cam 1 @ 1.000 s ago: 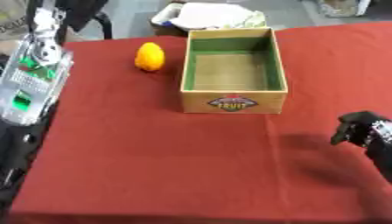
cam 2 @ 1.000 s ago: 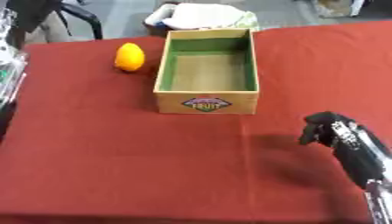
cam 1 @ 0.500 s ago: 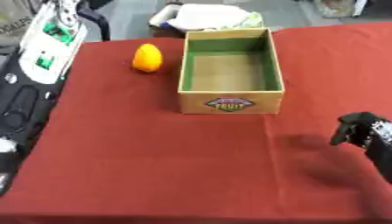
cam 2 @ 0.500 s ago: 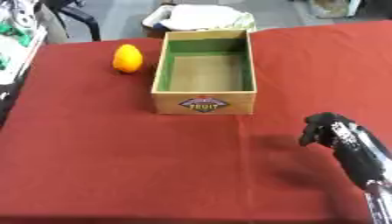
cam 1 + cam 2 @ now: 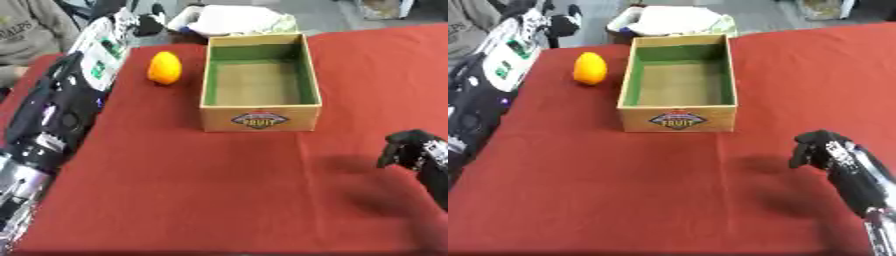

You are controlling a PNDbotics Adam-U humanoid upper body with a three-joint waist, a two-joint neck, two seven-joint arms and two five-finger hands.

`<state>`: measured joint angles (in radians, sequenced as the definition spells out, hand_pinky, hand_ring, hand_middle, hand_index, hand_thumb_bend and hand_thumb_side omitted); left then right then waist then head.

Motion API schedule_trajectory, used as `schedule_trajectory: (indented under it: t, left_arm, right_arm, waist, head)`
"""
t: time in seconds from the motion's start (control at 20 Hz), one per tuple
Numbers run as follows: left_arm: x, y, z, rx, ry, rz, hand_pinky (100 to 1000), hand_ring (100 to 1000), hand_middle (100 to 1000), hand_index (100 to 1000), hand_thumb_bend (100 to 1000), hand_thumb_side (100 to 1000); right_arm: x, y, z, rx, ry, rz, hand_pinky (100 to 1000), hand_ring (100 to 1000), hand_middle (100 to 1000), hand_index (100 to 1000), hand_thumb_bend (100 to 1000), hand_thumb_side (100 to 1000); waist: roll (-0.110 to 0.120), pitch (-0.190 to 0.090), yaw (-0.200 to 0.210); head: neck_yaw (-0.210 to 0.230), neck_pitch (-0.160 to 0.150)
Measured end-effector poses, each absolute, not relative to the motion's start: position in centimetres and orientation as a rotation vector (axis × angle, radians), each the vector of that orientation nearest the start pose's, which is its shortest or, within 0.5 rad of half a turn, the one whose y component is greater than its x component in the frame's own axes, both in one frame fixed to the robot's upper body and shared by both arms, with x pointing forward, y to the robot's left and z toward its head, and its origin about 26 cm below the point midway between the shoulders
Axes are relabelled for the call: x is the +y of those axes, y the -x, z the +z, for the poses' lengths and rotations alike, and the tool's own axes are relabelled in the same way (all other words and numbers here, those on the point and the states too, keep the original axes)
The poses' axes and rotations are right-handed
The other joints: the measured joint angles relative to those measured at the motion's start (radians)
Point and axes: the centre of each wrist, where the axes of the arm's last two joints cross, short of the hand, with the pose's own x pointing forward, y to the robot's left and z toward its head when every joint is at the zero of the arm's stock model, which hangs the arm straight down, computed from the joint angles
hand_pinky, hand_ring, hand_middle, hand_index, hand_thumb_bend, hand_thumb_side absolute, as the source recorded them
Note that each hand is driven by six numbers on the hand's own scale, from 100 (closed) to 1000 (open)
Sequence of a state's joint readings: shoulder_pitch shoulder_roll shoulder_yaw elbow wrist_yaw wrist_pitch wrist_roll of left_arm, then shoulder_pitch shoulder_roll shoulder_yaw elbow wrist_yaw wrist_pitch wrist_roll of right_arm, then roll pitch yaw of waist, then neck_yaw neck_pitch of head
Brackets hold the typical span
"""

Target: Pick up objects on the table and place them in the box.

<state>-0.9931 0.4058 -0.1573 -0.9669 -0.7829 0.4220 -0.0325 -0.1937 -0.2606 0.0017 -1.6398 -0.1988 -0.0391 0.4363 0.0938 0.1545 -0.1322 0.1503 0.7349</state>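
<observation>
Red cloth-covered table. Open cardboard box with green inner walls sits far centre, nothing visible inside. Orange rounded fruit lies on the cloth just left of the box, not touching it. Left arm runs up the left edge; left hand at far left, finger state cannot be told. Right hand near right, above the cloth, fingers curled, holding nothing.

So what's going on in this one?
Nothing is held yet. An orange fruit lies on the red table, just left of an empty box. The left arm reaches along the table's left side towards the far edge, its left hand up beyond the fruit. The right hand hovers with curled fingers near the right edge, holding nothing.
</observation>
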Motion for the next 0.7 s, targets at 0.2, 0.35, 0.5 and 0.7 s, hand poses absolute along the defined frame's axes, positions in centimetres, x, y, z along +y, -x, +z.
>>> schedule_trajectory:
  t: [0.2,0.35,0.5,0.7]
  left_arm:
    - [24.7,-48.9,20.3,-1.246,-1.203,-0.830,722,745,757,825,232,258]
    - [24.7,-49.1,19.5,-1.169,-1.240,-0.859,724,749,764,827,279,277]
    - [24.9,-49.2,18.9,-1.100,-1.271,-0.877,729,753,768,828,335,299]
    - [24.9,-49.3,18.4,-1.029,-1.292,-0.899,739,763,783,840,384,323]
  right_arm:
    - [-28.2,-32.3,7.7,-1.802,-0.323,0.521,569,545,519,684,100,732]
    - [-28.1,-32.4,7.8,-1.806,-0.327,0.525,569,545,519,684,100,732]
    - [-28.1,-32.4,7.8,-1.805,-0.329,0.526,569,545,519,684,100,732]
    - [-28.1,-32.4,7.8,-1.806,-0.331,0.526,568,545,519,684,100,732]
  waist:
    - [0.001,0.004,-0.007]
    - [0.001,0.005,-0.010]
    - [0.001,0.005,-0.010]
    - [0.001,0.005,-0.011]
  head:
    - [0.000,-0.011]
    - [0.000,-0.018]
    - [0.000,-0.024]
    - [-0.001,-0.026]
